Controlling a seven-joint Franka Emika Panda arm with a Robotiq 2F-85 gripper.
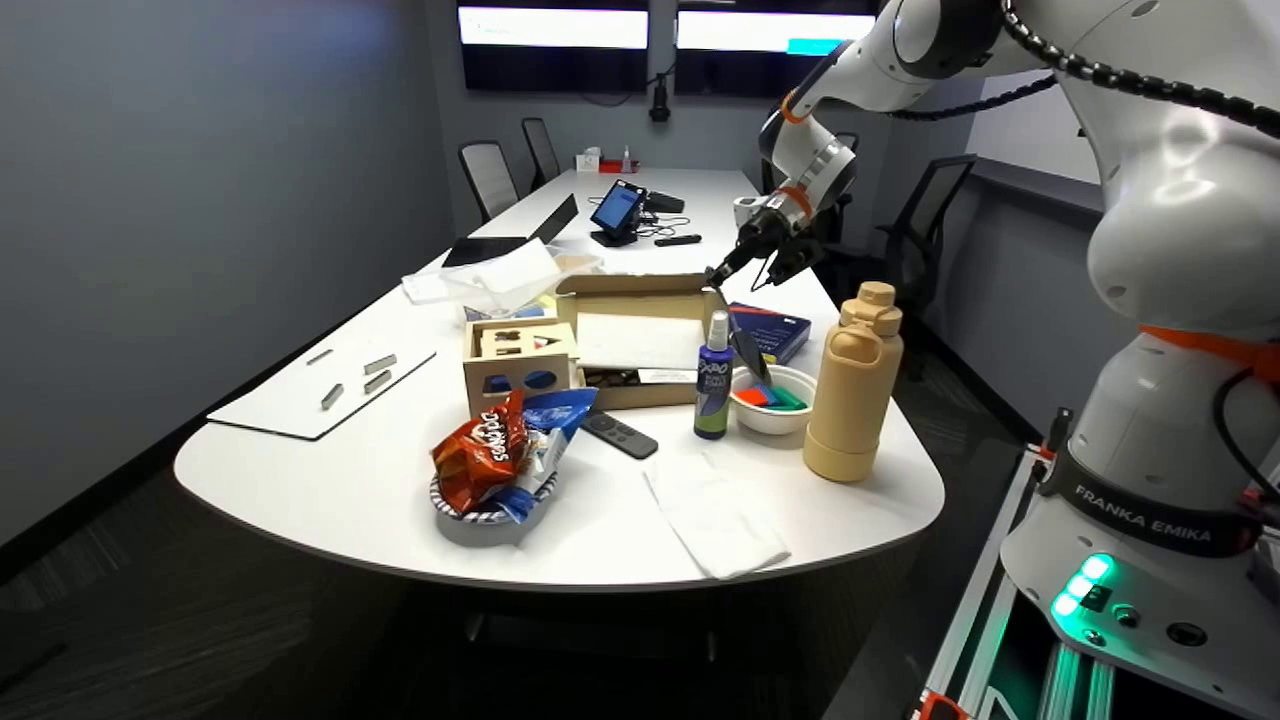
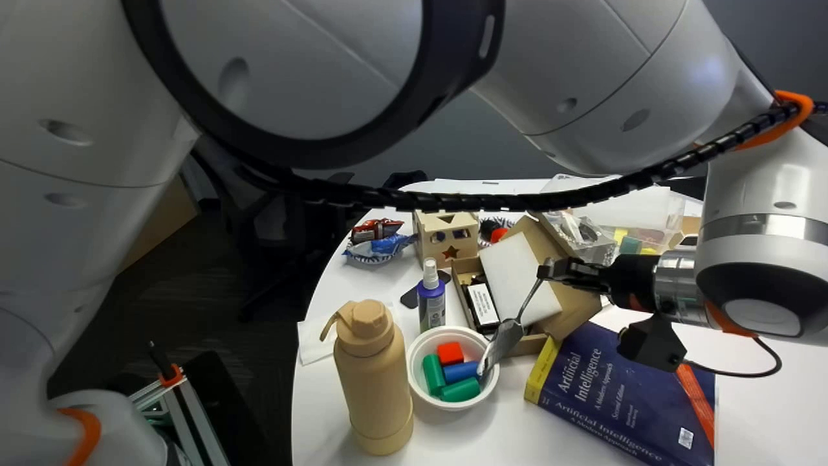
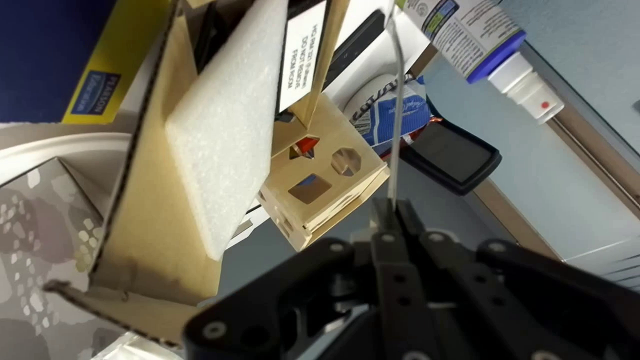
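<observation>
My gripper [image 1: 712,277] is shut on the thin metal handle end of a spatula, also seen in an exterior view [image 2: 546,266] and the wrist view [image 3: 393,206]. The spatula [image 2: 503,343] hangs tilted with its dark blade down; its handle [image 3: 396,115] crosses the wrist view. The blade tip reaches inside the rim of a white bowl [image 2: 417,353], beside several blocks: red [image 2: 450,353], blue [image 2: 460,371] and green [image 2: 433,374]. I cannot tell whether it touches them. The gripper is above an open cardboard box [image 2: 572,301] with white foam [image 2: 517,278].
A tan bottle [image 2: 375,382] and spray bottle [image 2: 431,304] stand by the bowl. A blue book [image 2: 621,388] lies beside the box. A wooden shape box [image 1: 520,370], snack bags [image 1: 485,450], remote [image 1: 620,433], cloth [image 1: 715,520] and plastic bin [image 1: 510,285] are on the table.
</observation>
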